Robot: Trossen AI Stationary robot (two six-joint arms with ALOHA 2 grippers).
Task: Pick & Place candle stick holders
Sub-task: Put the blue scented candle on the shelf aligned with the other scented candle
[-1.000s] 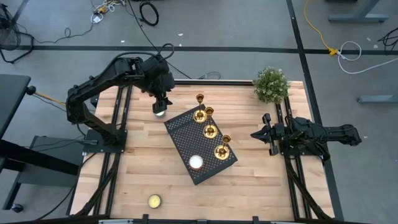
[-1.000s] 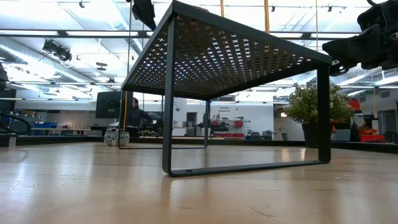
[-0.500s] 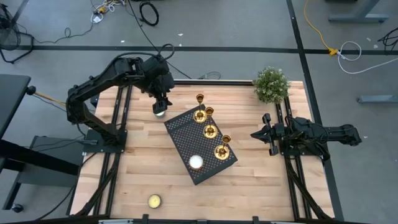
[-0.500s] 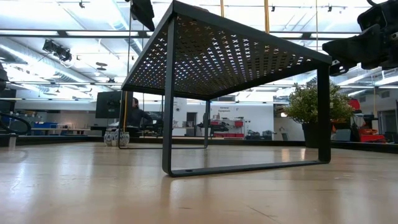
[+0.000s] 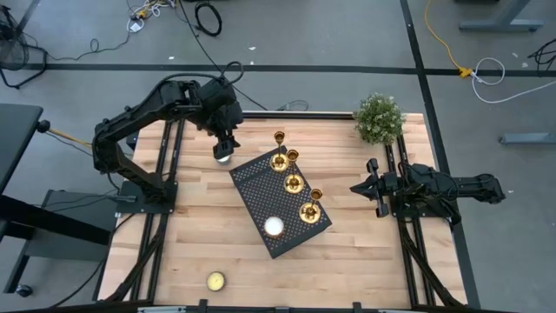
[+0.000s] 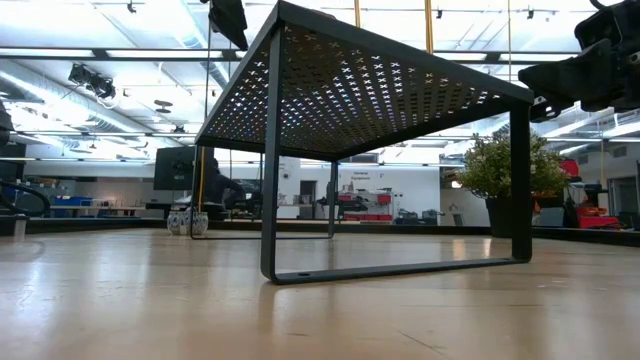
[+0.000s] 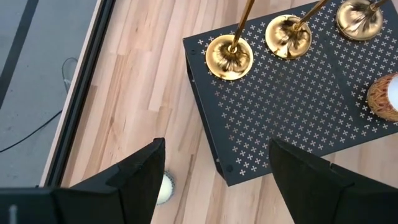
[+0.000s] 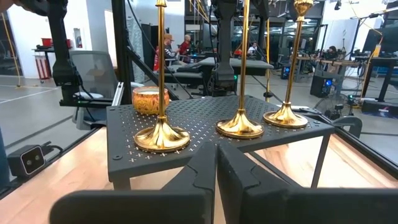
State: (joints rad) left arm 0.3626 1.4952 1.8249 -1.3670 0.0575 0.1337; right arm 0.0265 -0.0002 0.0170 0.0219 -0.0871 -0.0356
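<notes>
While nothing is gripped, the left gripper [image 7: 211, 180] hangs with its two dark fingers spread wide and empty over the pale wooden table [image 5: 200, 235], a small white tealight [image 7: 163, 188] on the wood directly under it, just off the near corner of the black perforated metal riser [image 5: 278, 204]. Beyond that corner, three shiny brass candle stick holders [image 5: 294, 183] stand upright in a row along the riser's far edge, likely their intended resting place. Farther across, the right gripper [image 5: 358, 188] waits beside the riser, fingers pressed together, holding nothing.
</notes>
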